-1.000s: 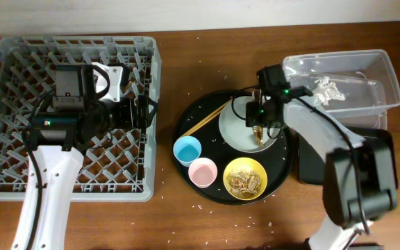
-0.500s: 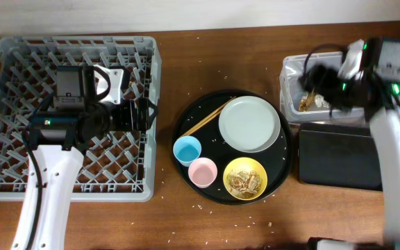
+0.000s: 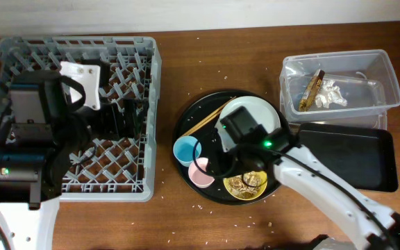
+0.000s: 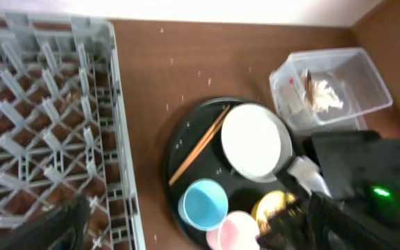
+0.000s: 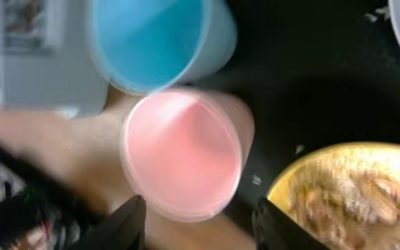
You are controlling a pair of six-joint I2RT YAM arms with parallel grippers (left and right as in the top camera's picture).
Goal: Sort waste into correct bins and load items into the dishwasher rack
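Observation:
My right gripper point(image 3: 219, 165) point(image 5: 201, 223) is open over the round black tray, with a finger on each side of the pink cup point(image 3: 201, 171) point(image 5: 182, 149). The light blue cup point(image 3: 186, 149) point(image 5: 151, 38) stands beside it. The yellow bowl point(image 3: 245, 182) point(image 5: 353, 198) holds tan food scraps. My right arm covers part of the grey-green plate point(image 3: 262, 114). The chopsticks point(image 3: 210, 118) lie to the plate's left. The snack wrapper point(image 3: 312, 89) and white tissue point(image 3: 332, 97) lie in the clear tub point(image 3: 387, 76). My left gripper point(image 3: 134, 119) hovers open and empty over the grey rack point(image 3: 151, 83).
The round black tray point(image 3: 198, 107) holds the dishes. The shallow black rectangular tray point(image 3: 353, 156) lies in front of the clear tub at the right. White rice grains are scattered on the wooden table around the round tray.
My right arm has swung from the clear tub back over the round tray and down to the pink cup. The wrapper now lies in the tub. My left arm has drawn back a little.

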